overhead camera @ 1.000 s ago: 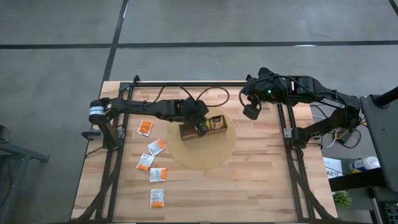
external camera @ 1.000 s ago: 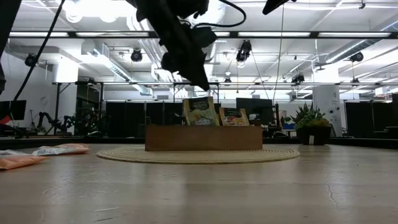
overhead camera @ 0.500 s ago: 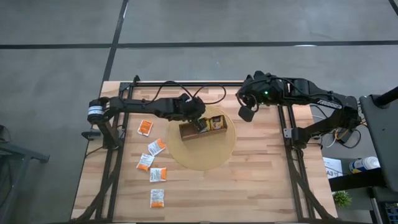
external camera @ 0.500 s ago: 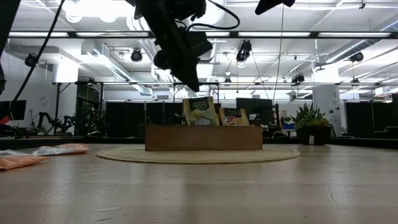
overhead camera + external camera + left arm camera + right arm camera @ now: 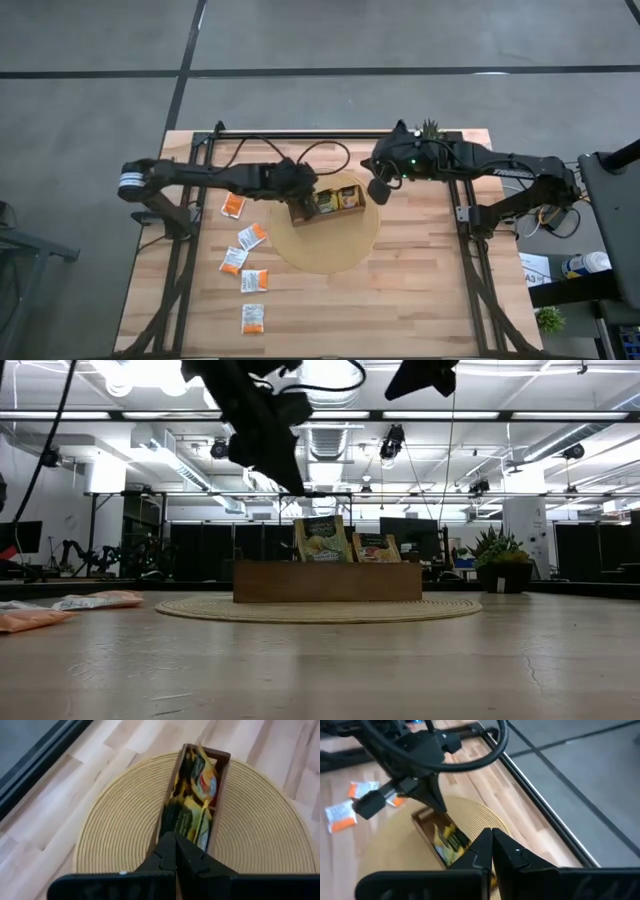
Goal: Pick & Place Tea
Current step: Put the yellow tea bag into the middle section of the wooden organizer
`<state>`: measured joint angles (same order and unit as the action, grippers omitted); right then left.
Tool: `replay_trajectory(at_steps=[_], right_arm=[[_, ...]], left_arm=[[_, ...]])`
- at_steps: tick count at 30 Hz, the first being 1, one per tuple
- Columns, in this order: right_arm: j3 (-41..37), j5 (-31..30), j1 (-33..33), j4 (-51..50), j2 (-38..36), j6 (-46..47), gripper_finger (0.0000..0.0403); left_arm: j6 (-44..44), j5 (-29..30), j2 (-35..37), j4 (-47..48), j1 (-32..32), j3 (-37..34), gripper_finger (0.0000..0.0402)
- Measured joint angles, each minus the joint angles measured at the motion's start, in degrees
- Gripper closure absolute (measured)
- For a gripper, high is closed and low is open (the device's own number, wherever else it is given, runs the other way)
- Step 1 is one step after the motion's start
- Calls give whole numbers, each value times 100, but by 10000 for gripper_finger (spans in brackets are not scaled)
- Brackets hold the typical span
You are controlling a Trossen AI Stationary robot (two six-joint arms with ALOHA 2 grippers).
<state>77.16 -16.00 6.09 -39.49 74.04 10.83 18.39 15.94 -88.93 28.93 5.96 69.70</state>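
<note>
- Tea sachets loose on the table, left of the mat: five, white and orange (image 5: 233,205)
- Tea sachets standing in the tray: several, count unclear (image 5: 335,199)
- Wooden tray: one (image 5: 300,212)
- Round woven mat: one (image 5: 325,250)
- Robot arms: two
- Potted plant: one, far side (image 5: 430,128)

place: lab/workshop | cues: ceiling track lights (image 5: 390,445); exposed ducts (image 5: 170,455); concrete floor (image 5: 90,100)
</note>
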Motion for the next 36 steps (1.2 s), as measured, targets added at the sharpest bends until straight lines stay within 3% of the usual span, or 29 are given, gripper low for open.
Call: replay_trajectory(at_steps=[13, 20, 27, 32, 36], right_arm=[[-1204, -204, -275, 2114, -2, 492, 394], [-1759, -215, -410, 3186, 82, 811, 394], [-1459, -235, -620, 3459, 867, 980, 394], [-1042, -936, -700, 3322, 1575, 977, 394], [-961, -974, -713, 3165, 1898, 1264, 394]], left_arm=[[458, 16, 1760, -1281, 4, -1756, 402], [507, 18, 2309, -1545, 4, -2254, 402], [500, 11, 2381, -1548, 4, -2317, 402], [483, 2, 2395, -1506, 4, -2317, 402], [473, 0, 2504, -1465, 4, -2315, 402]])
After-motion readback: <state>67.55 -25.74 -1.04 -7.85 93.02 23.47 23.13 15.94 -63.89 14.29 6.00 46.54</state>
